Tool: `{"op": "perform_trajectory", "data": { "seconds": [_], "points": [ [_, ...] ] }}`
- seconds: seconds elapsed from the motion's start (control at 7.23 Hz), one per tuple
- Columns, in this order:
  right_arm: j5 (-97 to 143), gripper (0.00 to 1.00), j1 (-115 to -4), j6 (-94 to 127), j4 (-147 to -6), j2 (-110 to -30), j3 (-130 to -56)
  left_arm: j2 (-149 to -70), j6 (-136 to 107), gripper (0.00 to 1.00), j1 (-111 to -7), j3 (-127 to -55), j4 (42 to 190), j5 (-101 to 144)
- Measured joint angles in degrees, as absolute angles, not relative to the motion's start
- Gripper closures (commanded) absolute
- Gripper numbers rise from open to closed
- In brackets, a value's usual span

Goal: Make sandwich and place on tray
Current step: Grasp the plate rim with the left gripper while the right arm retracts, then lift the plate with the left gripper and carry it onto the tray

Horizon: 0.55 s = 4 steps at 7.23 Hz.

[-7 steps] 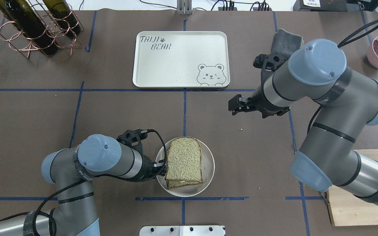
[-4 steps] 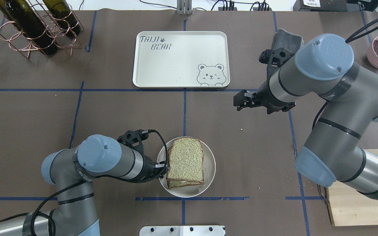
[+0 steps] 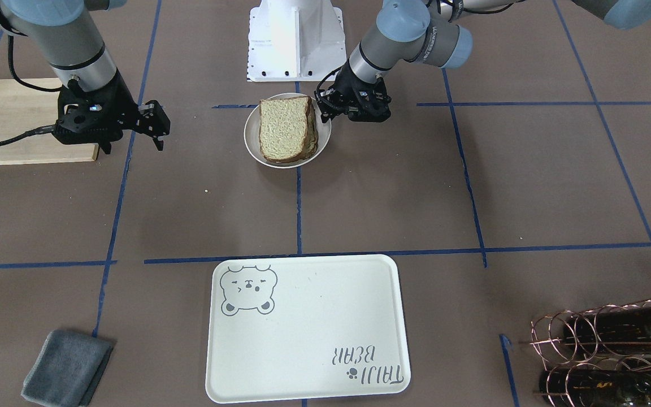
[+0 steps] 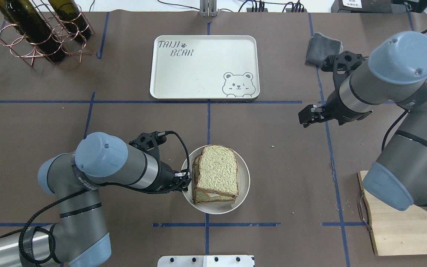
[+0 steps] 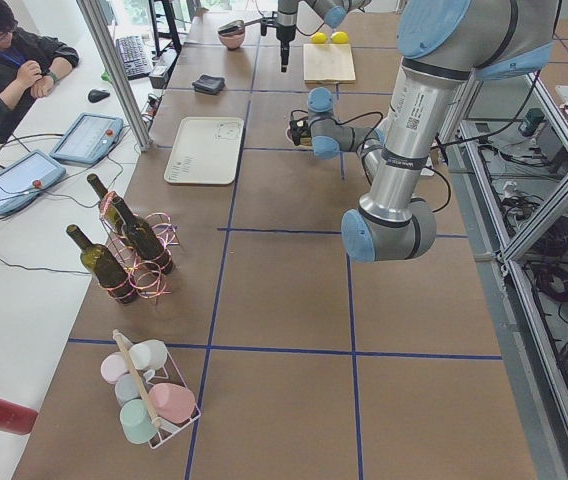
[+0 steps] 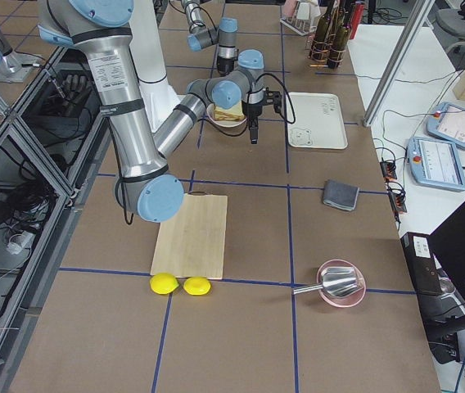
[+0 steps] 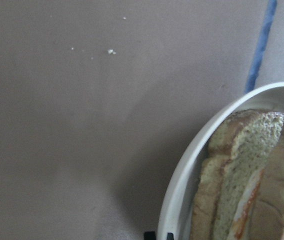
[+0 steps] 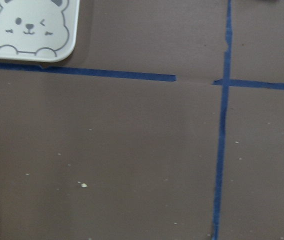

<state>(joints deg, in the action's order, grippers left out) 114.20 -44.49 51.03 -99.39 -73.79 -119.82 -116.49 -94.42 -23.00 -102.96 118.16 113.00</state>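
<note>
Sandwich (image 4: 217, 174) stacked complete on plate (image 4: 245, 185); my left pincer (image 4: 186, 180) narrow, nipping plate rim, sandwich just beside. Tray (image 4: 198, 74) well ahead, not yet reached. Remaining: carry over, set down.

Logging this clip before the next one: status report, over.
Left gripper jaws shut on plate rim; right gripper open, empty, apart. Sandwich on plate, not yet on tray. Nothing seen between plate and tray.
</note>
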Motion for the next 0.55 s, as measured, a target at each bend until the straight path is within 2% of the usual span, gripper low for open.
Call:
{"op": "perform_trajectory", "data": {
  "seconds": [0.55],
  "points": [
    [117.09, 0.0, -54.59, 31.17, -99.71, -83.34, -120.64, -120.22, -101.04, 1.0, -29.36, -100.42, 120.27, 114.85]
  ]
}}
